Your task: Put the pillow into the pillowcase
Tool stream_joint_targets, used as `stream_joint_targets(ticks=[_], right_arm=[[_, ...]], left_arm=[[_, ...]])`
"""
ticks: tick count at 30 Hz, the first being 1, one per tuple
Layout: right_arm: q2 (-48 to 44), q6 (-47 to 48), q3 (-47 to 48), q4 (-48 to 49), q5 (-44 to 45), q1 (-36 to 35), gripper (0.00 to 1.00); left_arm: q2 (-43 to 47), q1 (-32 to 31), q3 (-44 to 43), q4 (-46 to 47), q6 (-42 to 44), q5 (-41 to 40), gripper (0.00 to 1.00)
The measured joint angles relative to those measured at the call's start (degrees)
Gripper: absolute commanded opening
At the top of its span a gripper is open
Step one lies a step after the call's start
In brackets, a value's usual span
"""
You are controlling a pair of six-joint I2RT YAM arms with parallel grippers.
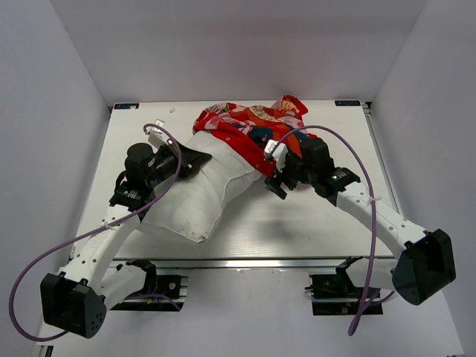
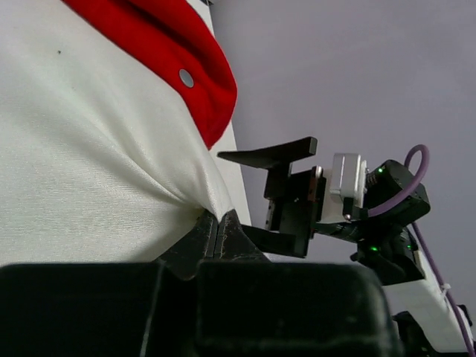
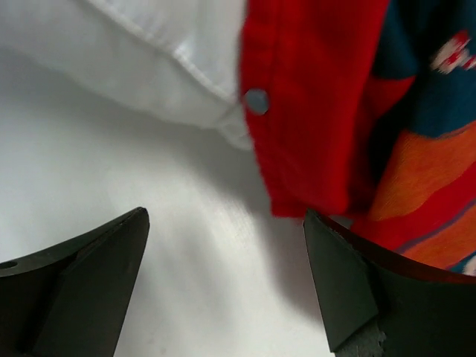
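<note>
On the table (image 1: 312, 230), the pillow (image 1: 195, 199) lies slanted, & its far end is tucked a bit inside the pillowcase (image 1: 249, 125). Most of the pillow is bare white.

The left gripper (image 2: 217, 227) is at the pillow's left side. Its jaws are pressed together w/ a bit of white cloth pinched betw. them, & the cloth pulls into folds there. The right gripper (image 3: 224, 219) is at the pillow's right side, well above the table. Its jaws are spread wide w/ nothing in them, just in front of the pillowcase's red hem (image 3: 297, 156) & its little snap (image 3: 256, 100).

The pillow looks puffy, soft & light, so it will prob. squash & bend, not slide like a stiff block. A pinch grabs only its skin, so an edge or corner is prob. the best spot. The pillowcase is thin & floppy & will likely bunch up & sag. Its best hold is prob. the hem by the pillow's right side, so the mouth can be pulled along the pillow.
</note>
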State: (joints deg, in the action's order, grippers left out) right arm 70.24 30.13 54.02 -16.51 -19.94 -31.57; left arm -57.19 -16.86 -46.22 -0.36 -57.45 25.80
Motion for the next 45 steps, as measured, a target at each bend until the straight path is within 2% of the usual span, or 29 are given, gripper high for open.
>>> stream_joint_targets(ticks=[6, 8, 9, 10, 11, 14, 19, 24, 28, 33, 37, 39, 45], right_arm=[[8.46, 0.13, 3.34, 8.0, 7.43, -3.13, 0.87], [12.72, 0.35, 5.09, 9.42, 9.4, -3.82, 0.71], [14.73, 0.48, 6.21, 9.57, 10.29, -3.91, 0.59], [16.33, 0.74, 7.19, 9.66, 11.06, -3.91, 0.42], [17.62, 0.81, 8.28, 9.38, 11.37, -3.91, 0.15], [18.34, 0.39, 11.1, 6.58, 9.25, -3.8, 0.0], [11.02, -2.38, 15.69, 2.47, -0.39, -3.87, 0.0], [9.75, -11.43, 31.04, 0.07, -6.82, -4.11, 0.0], [14.93, -22.23, 40.7, -0.09, -9.9, -4.22, 0.0], [27.85, -36.57, 55.43, -0.28, -13.51, -4.31, 0.0], [36.85, -44.96, 68.46, -1.9, -15.47, -4.57, 0.0], [37.16, -46.05, 68.67, -3.54, -14.95, -4.83, 0.0], [38.42, -46.45, 57.16, -5.79, -12.04, -2.73, 0.0]], left_arm=[[-0.79, 0.48, 0.0, 1.7, -2.27, 1.73, 0.0], [-0.79, 0.68, 0.0, 1.68, -2.62, 1.99, 0.0], [-0.79, 0.79, 0.0, 1.66, -2.78, 2.12, 0.0], [-0.79, 0.92, 0.0, 1.68, -2.91, 2.23, 0.0], [-0.79, 1.07, 0.0, 1.66, -3.06, 2.29, 0.0], [-0.79, 1.77, 0.0, 1.64, -3.39, 2.32, 0.0], [-1.46, 3.06, -0.02, 2.51, -4.74, 2.32, 0.0], [-4.96, 3.67, -0.74, 5.9, -7.34, 2.34, 0.0], [-8.79, 3.74, -3.06, 9.49, -9.03, 3.39, 0.0], [-12.41, 3.8, -5.44, 11.63, -10.49, 4.22, 0.0], [-11.87, 4.07, -6.47, 11.87, -10.67, 3.65, 0.0], [-11.08, 4.24, -6.47, 11.37, -10.27, 2.21, 0.0], [-9.2, 4.28, -0.17, 5.57, -5.22, -6.19, 0.0]])
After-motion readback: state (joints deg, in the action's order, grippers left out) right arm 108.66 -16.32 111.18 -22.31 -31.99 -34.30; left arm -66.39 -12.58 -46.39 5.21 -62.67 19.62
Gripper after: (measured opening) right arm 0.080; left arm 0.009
